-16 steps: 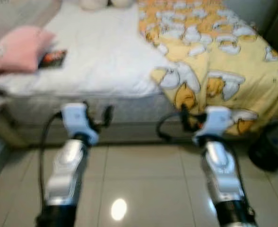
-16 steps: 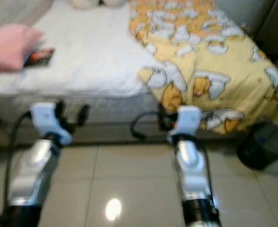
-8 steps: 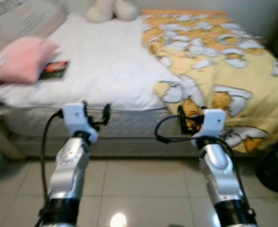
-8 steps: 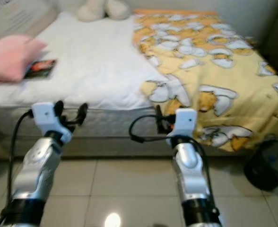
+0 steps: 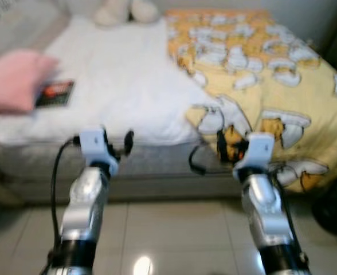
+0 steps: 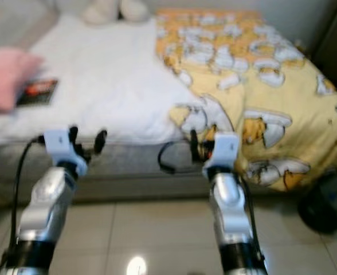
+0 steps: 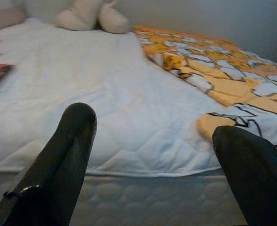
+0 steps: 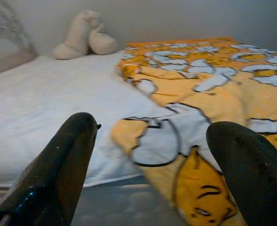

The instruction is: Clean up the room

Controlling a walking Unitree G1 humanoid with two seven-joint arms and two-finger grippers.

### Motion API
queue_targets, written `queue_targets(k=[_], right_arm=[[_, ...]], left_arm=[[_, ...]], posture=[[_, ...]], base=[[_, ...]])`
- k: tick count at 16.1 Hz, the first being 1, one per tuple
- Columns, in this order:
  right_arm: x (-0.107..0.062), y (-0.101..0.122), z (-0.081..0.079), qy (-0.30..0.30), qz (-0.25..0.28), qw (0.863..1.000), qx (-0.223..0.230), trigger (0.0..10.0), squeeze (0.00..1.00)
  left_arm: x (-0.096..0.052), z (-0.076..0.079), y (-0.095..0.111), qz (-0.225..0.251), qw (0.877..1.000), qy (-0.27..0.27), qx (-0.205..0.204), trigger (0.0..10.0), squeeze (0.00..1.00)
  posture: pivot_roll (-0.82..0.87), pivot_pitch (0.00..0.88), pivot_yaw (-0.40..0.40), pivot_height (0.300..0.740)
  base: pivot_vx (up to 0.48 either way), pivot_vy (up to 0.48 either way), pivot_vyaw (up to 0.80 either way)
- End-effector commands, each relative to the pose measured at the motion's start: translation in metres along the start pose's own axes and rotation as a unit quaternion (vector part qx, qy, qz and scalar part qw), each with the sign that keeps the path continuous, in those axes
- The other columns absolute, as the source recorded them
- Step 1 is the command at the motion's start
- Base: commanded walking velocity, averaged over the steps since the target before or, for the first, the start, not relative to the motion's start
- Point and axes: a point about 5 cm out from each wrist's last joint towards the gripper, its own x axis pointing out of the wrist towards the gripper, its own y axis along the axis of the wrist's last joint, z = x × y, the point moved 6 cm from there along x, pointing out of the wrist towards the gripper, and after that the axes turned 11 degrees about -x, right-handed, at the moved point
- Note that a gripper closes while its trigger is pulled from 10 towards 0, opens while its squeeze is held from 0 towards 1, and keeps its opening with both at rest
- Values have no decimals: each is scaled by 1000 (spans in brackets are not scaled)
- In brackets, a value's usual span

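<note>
A bed stands before me with a white sheet (image 5: 117, 80) on its left half and a yellow cartoon-print blanket (image 5: 260, 74) rumpled over its right half and hanging off the near edge. On the left lie a pink pillow (image 5: 11, 77) and a dark book (image 5: 54, 93) beside it. A beige plush toy (image 5: 120, 10) sits at the far end. My left gripper (image 5: 116, 140) is open and empty, held in the air before the mattress edge. My right gripper (image 5: 231, 148) is also open and empty, in front of the hanging blanket corner (image 8: 148, 136).
Glossy beige floor tiles (image 5: 168, 235) run between me and the bed. A black basket (image 5: 334, 209) stands on the floor at the right, by the hanging blanket. The mattress side (image 5: 157, 163) faces me just beyond both grippers.
The whole picture has shifted and stays blurred, so the camera moved; the bed now looks a little nearer. Both grippers hold the same open pose.
</note>
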Motion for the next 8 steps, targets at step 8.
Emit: queue_targets(k=[8], right_arm=[[-2,-6,9,-9,-17,1000,-5,10000,0]], left_arm=[[7,27,-7,-12,998,-53,26,10000,0]], posture=[[-76,0,58,740]], base=[[474,0,0]])
